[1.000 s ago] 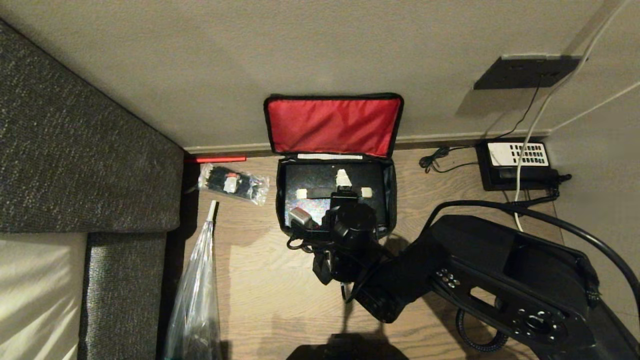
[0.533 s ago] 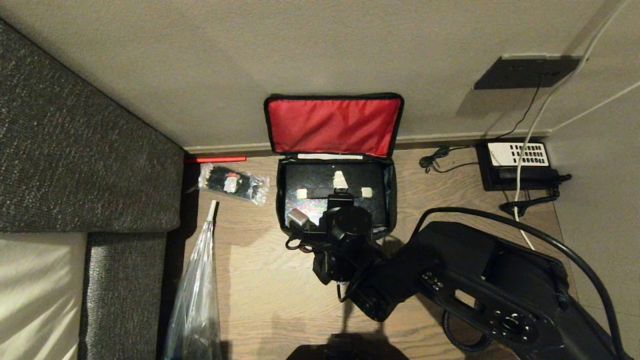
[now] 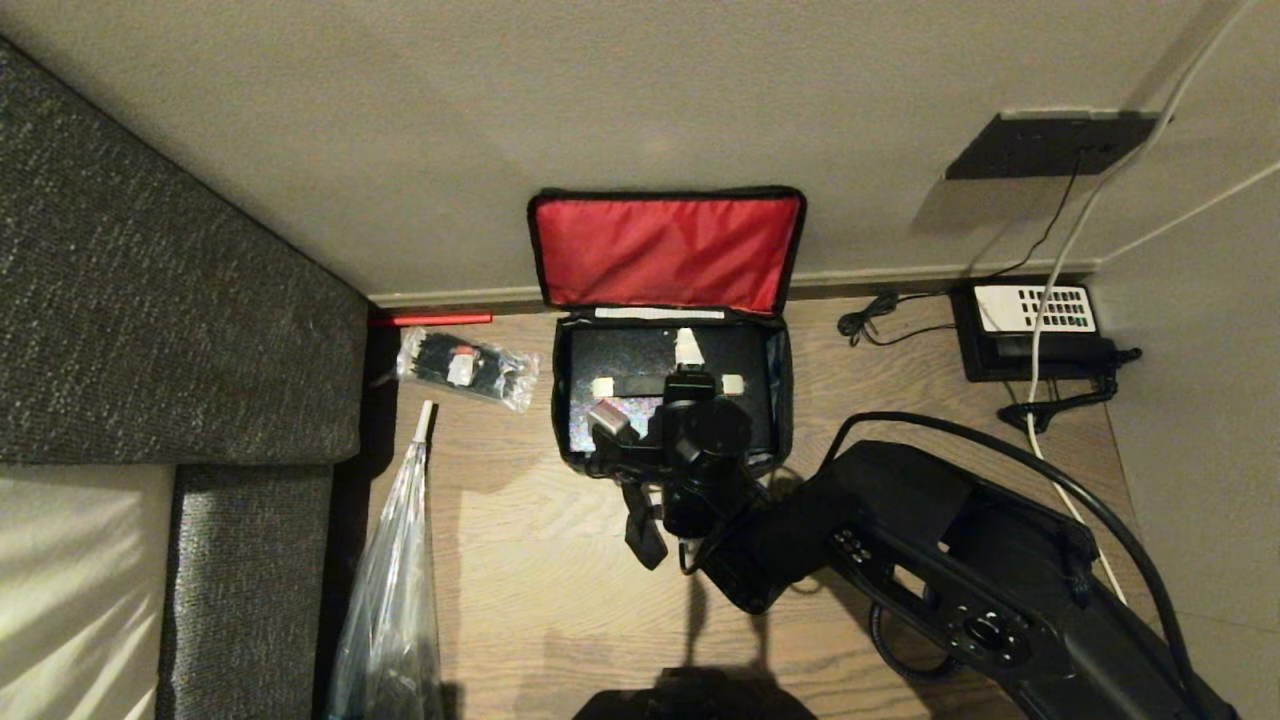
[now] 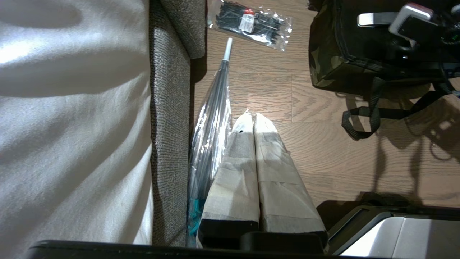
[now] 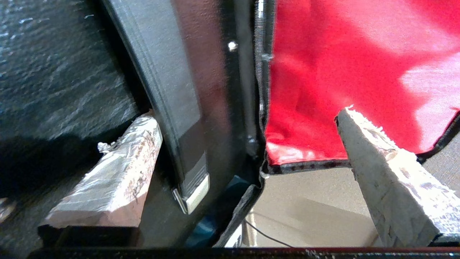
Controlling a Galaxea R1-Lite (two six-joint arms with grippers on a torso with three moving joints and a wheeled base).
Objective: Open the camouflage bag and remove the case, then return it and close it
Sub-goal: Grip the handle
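The camouflage bag (image 3: 783, 385) lies open on the wooden floor, its red lid lining (image 3: 665, 250) leaning on the wall. Its camouflage side (image 4: 325, 54) shows in the left wrist view. The black case (image 3: 630, 360) lies inside, crossed by a black band (image 5: 169, 90) with white ends. My right gripper (image 3: 688, 368) is open over the case's far half. One taped finger (image 5: 122, 172) rests by the band, the other finger (image 5: 377, 158) stands before the red lining; nothing is held. My left gripper (image 4: 251, 116) is shut and empty, parked well above the floor beside the sofa.
A clear packet of black ties (image 3: 467, 367) lies left of the bag. A long plastic-wrapped item (image 3: 395, 580) leans along the grey sofa (image 3: 150, 300). A black telephone (image 3: 1035, 330) with cables sits at the right by the wall. The bag's black strap (image 4: 359, 122) trails on the floor.
My right wrist has edged a little farther over the bag toward the lid, and the forearm behind it has swung leftward. The fingers stay open. Bag and case have not moved.
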